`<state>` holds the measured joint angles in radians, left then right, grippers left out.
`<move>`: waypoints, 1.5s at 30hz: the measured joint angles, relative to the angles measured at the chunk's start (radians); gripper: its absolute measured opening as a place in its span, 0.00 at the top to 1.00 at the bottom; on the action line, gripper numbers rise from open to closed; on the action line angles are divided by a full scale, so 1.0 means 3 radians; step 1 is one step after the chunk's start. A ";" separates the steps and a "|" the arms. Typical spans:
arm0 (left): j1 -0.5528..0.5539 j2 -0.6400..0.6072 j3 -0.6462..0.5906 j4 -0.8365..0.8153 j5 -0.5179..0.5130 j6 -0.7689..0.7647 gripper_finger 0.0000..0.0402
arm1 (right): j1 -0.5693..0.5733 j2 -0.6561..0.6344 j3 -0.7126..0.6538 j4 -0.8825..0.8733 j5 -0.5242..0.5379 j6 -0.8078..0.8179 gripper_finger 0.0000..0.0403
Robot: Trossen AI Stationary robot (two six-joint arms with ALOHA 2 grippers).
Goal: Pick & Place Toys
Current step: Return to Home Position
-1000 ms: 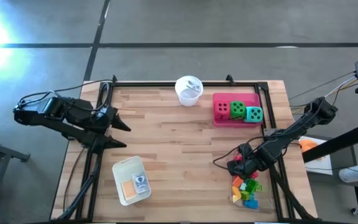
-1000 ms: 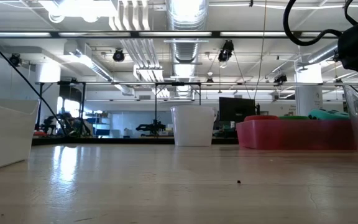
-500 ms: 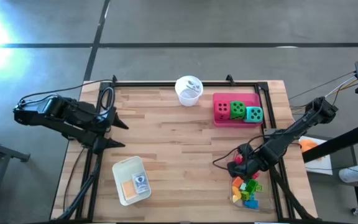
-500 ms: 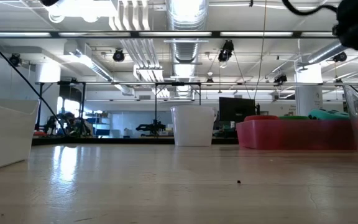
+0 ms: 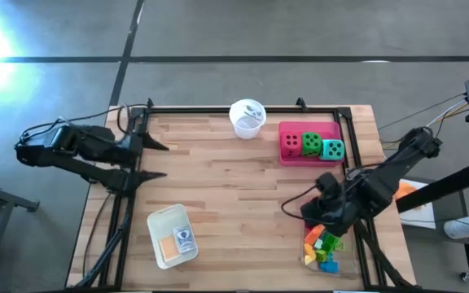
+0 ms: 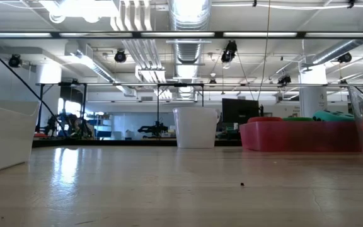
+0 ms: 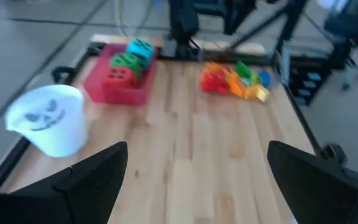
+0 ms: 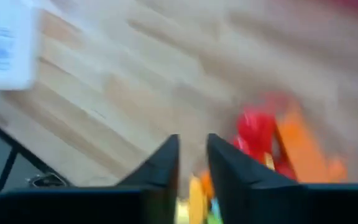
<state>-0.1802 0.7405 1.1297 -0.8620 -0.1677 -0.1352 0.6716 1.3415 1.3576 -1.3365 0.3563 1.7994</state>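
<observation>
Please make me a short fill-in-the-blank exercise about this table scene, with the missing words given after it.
1. The pink tray holds ___ dice.
2. The die between the red die and the teal die is ___.
3. The left pincer, at the left edge of the table, is ___ and empty.
4. The right pincer hangs over the pile of small ___.
Missing words: three; green; open; bricks.

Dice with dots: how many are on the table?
3, side by side in the pink tray: red die nearest the white cup, green die in the middle, teal die farthest from it. None seems hidden.
</observation>
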 joint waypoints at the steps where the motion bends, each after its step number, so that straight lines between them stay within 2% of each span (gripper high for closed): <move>1: 0.0035 -0.0049 -0.0041 0.0062 -0.0011 0.0003 0.03 | 0.0000 0.0000 0.0065 0.0002 0.0160 -0.0220 0.86; 3: 0.0094 -0.0180 -0.0165 0.0221 -0.0021 0.0006 0.03 | 0.0000 -0.0005 0.0201 0.0009 0.0440 -0.0711 0.95; 4: 0.0112 -0.0251 -0.0234 0.0337 -0.0008 0.0005 0.03 | 0.0000 -0.0006 0.0268 0.0033 0.0530 -0.0890 0.96; 8: 0.0128 -0.0555 -0.0639 0.0768 0.0033 -0.0045 0.03 | 0.0001 -0.0010 0.0509 0.0134 0.0565 -0.1233 0.92; 12: 0.0129 -0.0828 -0.1139 0.1259 -0.0021 -0.0200 0.03 | 0.0001 -0.0009 0.0644 0.0207 0.0401 -0.1423 0.87; 14: 0.0129 -0.0934 -0.1355 0.1463 -0.0126 -0.0284 0.03 | 0.0008 -0.0011 0.0643 0.0257 0.0792 -0.1587 0.85; 17: 0.0129 -0.1049 -0.1566 0.1601 -0.0244 -0.0424 0.03 | 0.0008 -0.0044 0.0612 0.0296 0.1466 -0.2128 0.80; 19: 0.0129 -0.1127 -0.1638 0.1603 -0.0220 -0.0446 0.03 | 0.0003 -0.0144 0.0608 0.0402 0.1670 -0.2452 0.78; 21: 0.0129 -0.1181 -0.1672 0.1600 -0.0125 -0.0450 0.03 | 0.0006 -0.0297 0.0606 0.0629 0.1724 -0.2806 0.75; 23: 0.0129 -0.1206 -0.1671 0.1604 -0.0125 -0.0434 0.03 | 0.0018 -0.0475 0.0568 0.0918 0.1626 -0.3206 0.73; 26: 0.0133 -0.1255 -0.1666 0.1576 -0.0168 -0.0330 0.03 | 0.0014 -0.0785 0.0453 0.1458 0.1249 -0.3849 0.69; 30: 0.0160 -0.1271 -0.1660 0.1546 -0.0278 -0.0151 0.03 | -0.0058 -0.1270 0.0082 0.2253 0.0915 -0.4692 0.65; 36: 0.0257 -0.1272 -0.1660 0.1444 -0.0401 -0.0154 0.03 | -0.0256 -0.2009 -0.0767 0.2743 0.0560 -0.4807 0.58; 42: 0.0323 -0.1272 -0.1660 0.1243 -0.0278 -0.0274 0.03 | -0.0427 -0.2612 -0.1779 0.3812 0.0035 -0.4945 0.52; 45: 0.0357 -0.1272 -0.1672 0.1146 -0.0278 -0.0276 0.03 | -0.0467 -0.2855 -0.2163 0.4109 -0.0066 -0.4947 0.49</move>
<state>-0.0732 0.3588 0.6280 -0.5183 -0.2512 -0.2181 0.5315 0.4851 0.7088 -0.1039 0.3366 0.3154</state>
